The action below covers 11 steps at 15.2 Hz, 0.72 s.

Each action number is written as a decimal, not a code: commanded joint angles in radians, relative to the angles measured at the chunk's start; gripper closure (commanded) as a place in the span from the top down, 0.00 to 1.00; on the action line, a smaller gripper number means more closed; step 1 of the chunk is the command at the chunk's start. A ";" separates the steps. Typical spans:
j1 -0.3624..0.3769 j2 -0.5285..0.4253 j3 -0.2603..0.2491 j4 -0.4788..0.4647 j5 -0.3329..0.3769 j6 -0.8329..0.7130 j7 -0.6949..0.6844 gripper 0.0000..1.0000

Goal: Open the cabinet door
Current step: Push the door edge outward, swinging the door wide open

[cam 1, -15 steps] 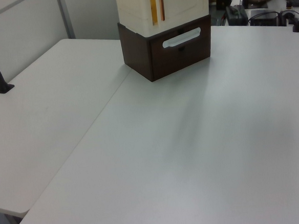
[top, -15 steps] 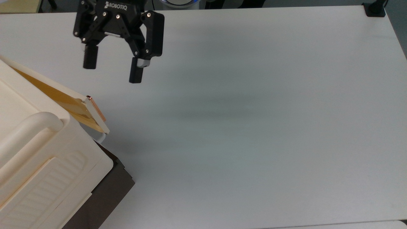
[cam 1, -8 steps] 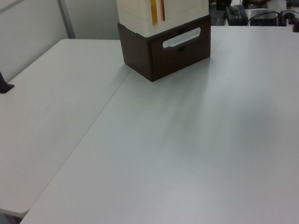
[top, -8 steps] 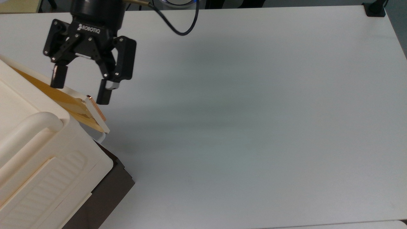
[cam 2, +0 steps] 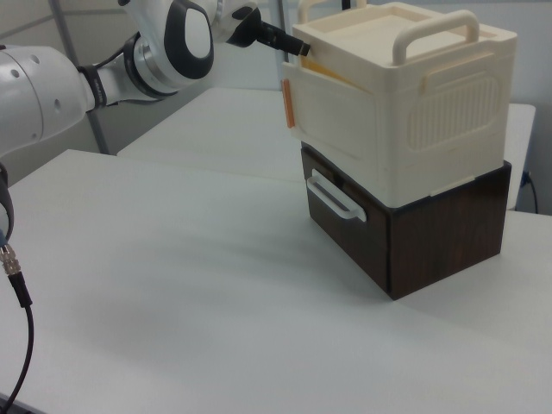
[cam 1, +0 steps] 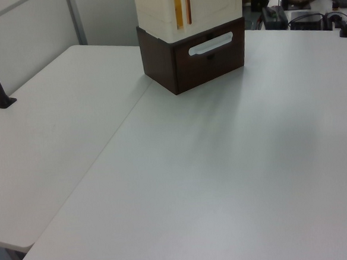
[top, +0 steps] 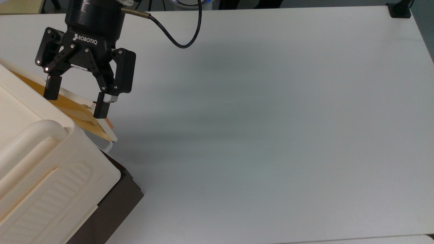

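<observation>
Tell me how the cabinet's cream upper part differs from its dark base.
The cream upper part is pale plastic with a ribbed panel and a bar handle on top; the base is dark brown, wood-look, with smooth sides. The upper part carries the cabinet door, slightly ajar with an amber inner face, while the base has a white pull handle. The upper part looks taller than the base. Both are boxy and stacked in line.

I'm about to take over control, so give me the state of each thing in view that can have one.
cabinet door: slightly ajar, its amber face showing in the top view.
cabinet: upright on its dark base, on the table.
drawer in the dark base: shut.
gripper: jaws open, straddling the top edge of the cabinet door, holding nothing.
</observation>
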 commanded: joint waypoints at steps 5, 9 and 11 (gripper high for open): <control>0.015 -0.049 0.004 -0.029 0.049 -0.161 -0.151 1.00; 0.021 -0.074 0.006 -0.031 0.091 -0.271 -0.186 1.00; 0.025 -0.086 0.007 -0.031 0.100 -0.325 -0.220 1.00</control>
